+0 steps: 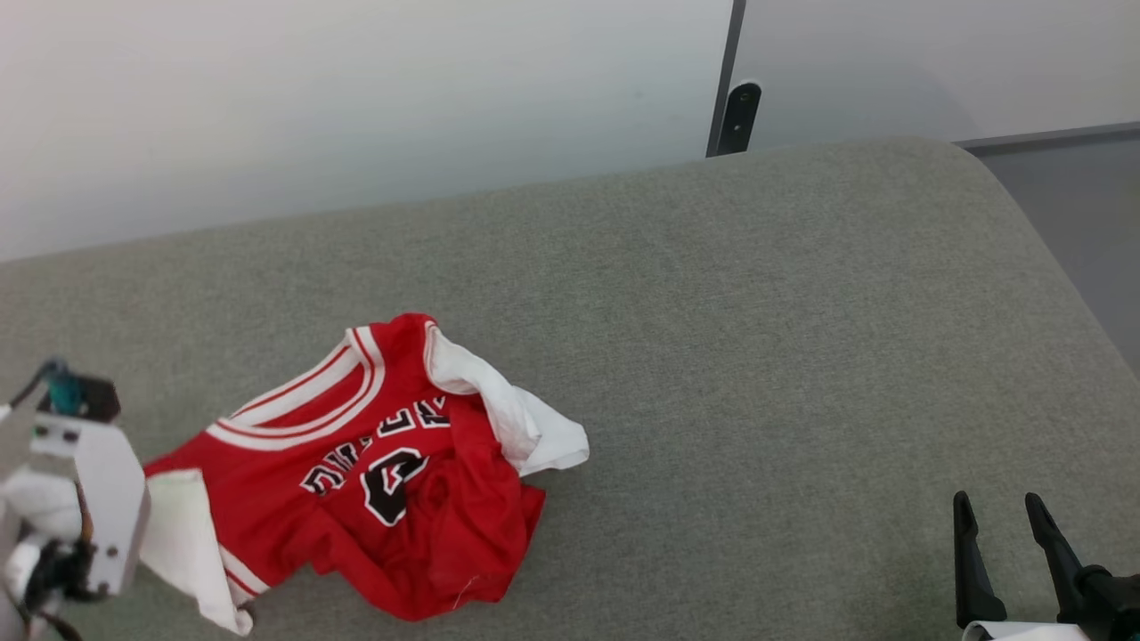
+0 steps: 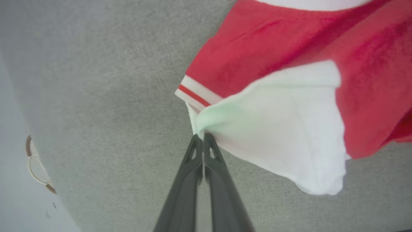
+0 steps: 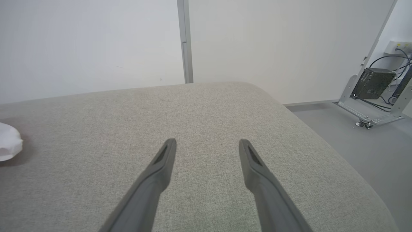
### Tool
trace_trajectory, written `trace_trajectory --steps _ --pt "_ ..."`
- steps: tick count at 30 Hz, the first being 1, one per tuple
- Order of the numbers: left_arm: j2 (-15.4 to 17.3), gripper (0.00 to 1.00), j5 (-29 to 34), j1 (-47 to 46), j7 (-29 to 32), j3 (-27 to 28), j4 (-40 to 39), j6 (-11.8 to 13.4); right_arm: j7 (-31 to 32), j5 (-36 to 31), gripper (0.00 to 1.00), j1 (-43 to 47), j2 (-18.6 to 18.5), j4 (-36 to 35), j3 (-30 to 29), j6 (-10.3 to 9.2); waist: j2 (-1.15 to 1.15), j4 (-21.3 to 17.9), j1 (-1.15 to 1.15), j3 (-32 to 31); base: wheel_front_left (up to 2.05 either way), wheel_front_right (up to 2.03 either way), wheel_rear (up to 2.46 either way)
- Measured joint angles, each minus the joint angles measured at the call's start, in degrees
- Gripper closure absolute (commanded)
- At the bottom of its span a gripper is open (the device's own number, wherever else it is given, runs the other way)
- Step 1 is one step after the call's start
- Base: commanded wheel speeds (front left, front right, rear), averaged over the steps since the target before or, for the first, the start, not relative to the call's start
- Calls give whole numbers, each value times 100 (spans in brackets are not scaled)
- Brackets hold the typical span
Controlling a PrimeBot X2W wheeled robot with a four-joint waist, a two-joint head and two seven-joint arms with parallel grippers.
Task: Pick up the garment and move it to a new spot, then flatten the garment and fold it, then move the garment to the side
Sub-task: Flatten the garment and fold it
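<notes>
The garment [image 1: 374, 463], a red jersey with black lettering and white sleeves, lies crumpled on the grey padded surface [image 1: 757, 356] at the lower left of the head view. In the left wrist view my left gripper [image 2: 203, 138] is shut on the edge of a white sleeve [image 2: 283, 129], with the red body of the garment [image 2: 289, 48] beyond it. My left arm's pale wrist [image 1: 98, 485] stands just left of the garment. My right gripper [image 1: 1002, 507] is open over bare surface at the lower right, far from the garment. In its own view the right gripper [image 3: 207, 145] holds nothing, and a white bit of the garment [image 3: 8, 145] shows at the far left.
The surface curves down to grey floor [image 1: 1087, 214] on the right. A pale wall with a dark post [image 1: 735, 116] runs behind it. A black box with cables on a metal frame [image 3: 373, 87] stands on the floor at the far right.
</notes>
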Motion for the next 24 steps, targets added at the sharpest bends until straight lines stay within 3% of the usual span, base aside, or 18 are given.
trace_trajectory --steps 6,7,9,19,24 --pt "-256 99 -164 179 -30 -10 367 33 0 -1 0 -9 -1 1 14 0 0 -58 0 28 0 0 0" --pt "-277 63 -165 178 -46 -19 405 41 0 -1 0 -15 -1 5 20 0 0 -71 0 30 0 0 0" --pt "-286 0 -165 157 1 -35 463 56 0 -1 0 -22 -1 10 24 0 0 -85 0 20 0 0 0" --pt "-14 0 -32 -162 396 -58 21 286 0 -45 0 97 -1 16 27 0 0 -22 0 -211 0 0 0" --pt "42 0 74 -222 146 4 -599 450 0 -47 0 124 -1 4 77 0 0 69 0 -314 0 0 0"
